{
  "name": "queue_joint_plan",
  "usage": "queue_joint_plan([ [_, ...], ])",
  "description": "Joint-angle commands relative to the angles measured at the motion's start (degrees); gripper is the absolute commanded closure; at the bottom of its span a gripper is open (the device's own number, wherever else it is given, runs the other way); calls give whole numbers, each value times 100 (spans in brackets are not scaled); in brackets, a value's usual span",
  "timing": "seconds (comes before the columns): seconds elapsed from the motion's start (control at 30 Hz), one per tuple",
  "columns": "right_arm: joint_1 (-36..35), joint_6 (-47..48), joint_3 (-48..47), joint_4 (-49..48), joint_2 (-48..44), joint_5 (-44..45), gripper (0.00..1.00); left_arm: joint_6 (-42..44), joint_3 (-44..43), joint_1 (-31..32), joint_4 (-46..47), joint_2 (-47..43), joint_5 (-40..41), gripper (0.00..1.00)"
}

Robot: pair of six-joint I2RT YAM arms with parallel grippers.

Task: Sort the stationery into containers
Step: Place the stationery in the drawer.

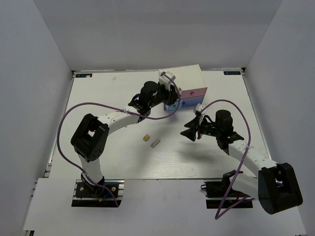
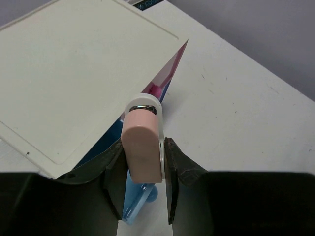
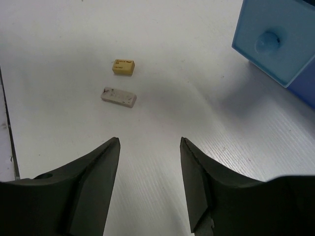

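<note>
My left gripper (image 2: 143,162) is shut on the pink and white mini stapler and holds it over the pulled-out light blue drawer (image 2: 134,202), beside the white cabinet (image 2: 74,64). In the top view this gripper (image 1: 169,96) is at the cabinet's (image 1: 184,77) front left. The pink drawer (image 1: 195,92) is shut. My right gripper (image 3: 149,142) is open and empty above the table; in the top view it (image 1: 189,132) hangs right of the tan eraser (image 1: 145,138) and the grey eraser (image 1: 155,143). Both erasers show in the right wrist view, tan (image 3: 123,67) and grey (image 3: 118,97). No highlighter is in view.
The light blue drawer's front with its round knob (image 3: 268,42) is at the upper right of the right wrist view, with the periwinkle drawer (image 3: 306,84) behind it. White walls enclose the table (image 1: 113,98) on three sides.
</note>
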State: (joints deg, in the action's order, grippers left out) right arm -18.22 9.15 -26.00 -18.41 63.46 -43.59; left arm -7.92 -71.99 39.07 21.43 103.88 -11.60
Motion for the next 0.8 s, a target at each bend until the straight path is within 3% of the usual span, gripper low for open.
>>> queue_joint_plan([
  [0.0, 81, 70, 42, -119, -159, -9, 41, 116, -211, -22, 72, -122, 26, 97],
  [0.2, 55, 61, 25, -189, -80, -9, 40, 168, -211, -22, 72, -122, 447, 61],
  [0.23, 64, 70, 25, -206, -62, -17, 40, 168, -211, -22, 72, -122, 508, 52],
  [0.4, 55, 61, -46, -250, 34, -26, 40, 168, -211, 31, 72, -122, 615, 38],
  [0.53, 81, 70, -168, -425, 192, -96, 46, 46, -141, 31, 167, -236, 615, 38],
  [0.57, 47, 87, -212, -470, 228, -97, 59, -16, -140, 31, 221, -236, 615, 42],
  [0.67, 55, 122, -423, -672, 508, -149, 82, -147, -88, 31, 291, -446, 562, 64],
  [0.7, 55, 131, -563, -707, 640, -167, 84, -148, -88, 31, 291, -499, 562, 79],
  [0.77, 73, 245, -765, -760, 842, -184, 86, -218, -35, 31, 352, -622, 562, 88],
])
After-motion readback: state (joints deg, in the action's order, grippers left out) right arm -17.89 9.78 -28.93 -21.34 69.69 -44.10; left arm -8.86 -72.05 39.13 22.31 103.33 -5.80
